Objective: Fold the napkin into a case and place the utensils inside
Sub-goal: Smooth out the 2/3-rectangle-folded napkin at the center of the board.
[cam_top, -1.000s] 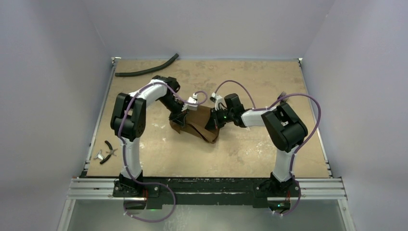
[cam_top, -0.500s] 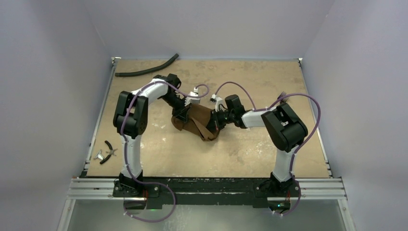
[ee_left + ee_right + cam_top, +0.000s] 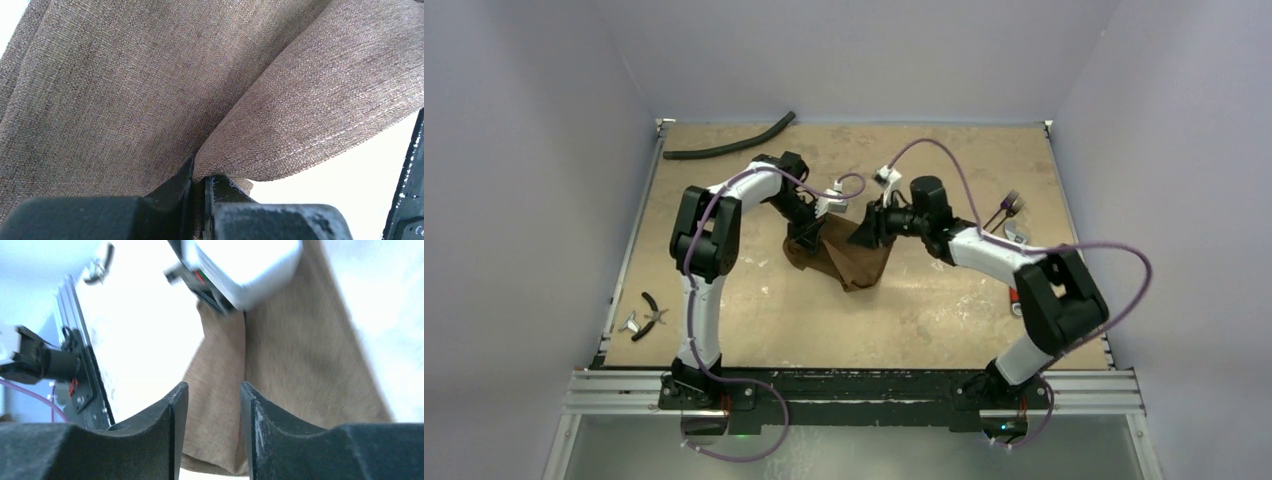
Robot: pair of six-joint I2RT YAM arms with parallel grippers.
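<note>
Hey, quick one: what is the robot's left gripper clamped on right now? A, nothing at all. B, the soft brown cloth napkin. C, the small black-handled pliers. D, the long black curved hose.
B: the left wrist view shows the left gripper pinched shut on a fold of the soft brown cloth napkin.

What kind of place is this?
Probably a robot lab booth: the left arm and right arm are bolted to a metal rail, and plain walls box in the wooden table.
</note>
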